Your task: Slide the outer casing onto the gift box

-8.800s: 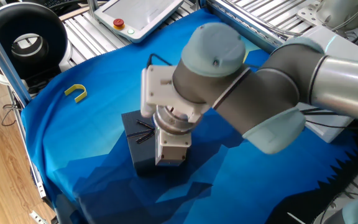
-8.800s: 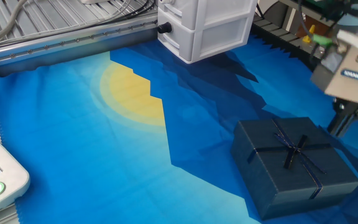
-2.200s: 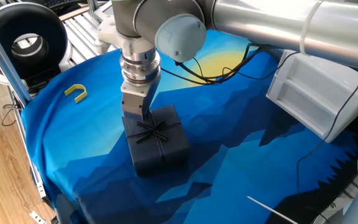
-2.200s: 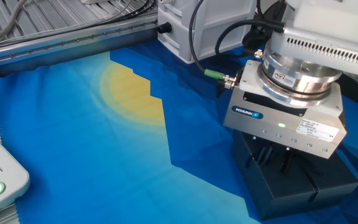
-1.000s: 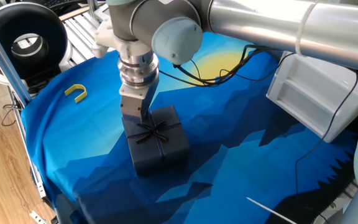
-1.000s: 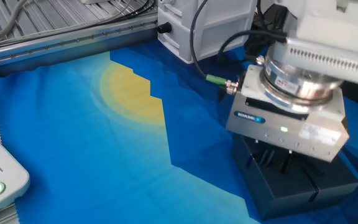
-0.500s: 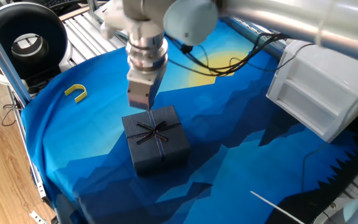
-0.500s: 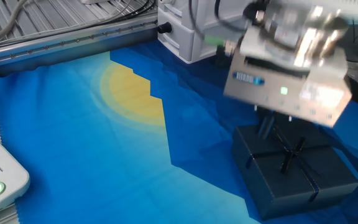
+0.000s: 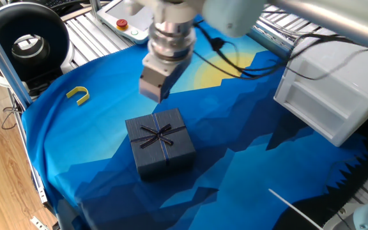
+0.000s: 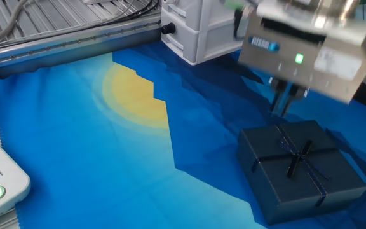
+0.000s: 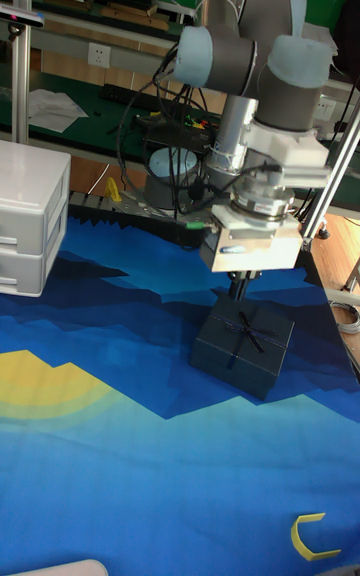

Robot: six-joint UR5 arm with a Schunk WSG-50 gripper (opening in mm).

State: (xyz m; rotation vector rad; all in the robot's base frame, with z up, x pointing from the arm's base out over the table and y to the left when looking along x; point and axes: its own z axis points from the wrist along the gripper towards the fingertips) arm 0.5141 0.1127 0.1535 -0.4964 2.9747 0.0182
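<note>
Outer casing [image 9: 161, 143], ribbon cross and bow uppermost, resting closed on the blue cloth [image 9: 248, 179]; gripper [image 10: 286, 100] suspended just above its far edge, holding nothing, finger spacing indiscernible.

The light is bright and even, and it seems to come from above. The blue cloth [image 9: 75, 140] shows clear colors with no strong glare. The outer casing [image 9: 160, 143] looks sharp, with a soft dark shadow beside it. The gripper [image 10: 286, 100] and the arm above it look smeared with motion blur in both fixed views. The tall fixed view is dimmer, with a dark background.
</note>
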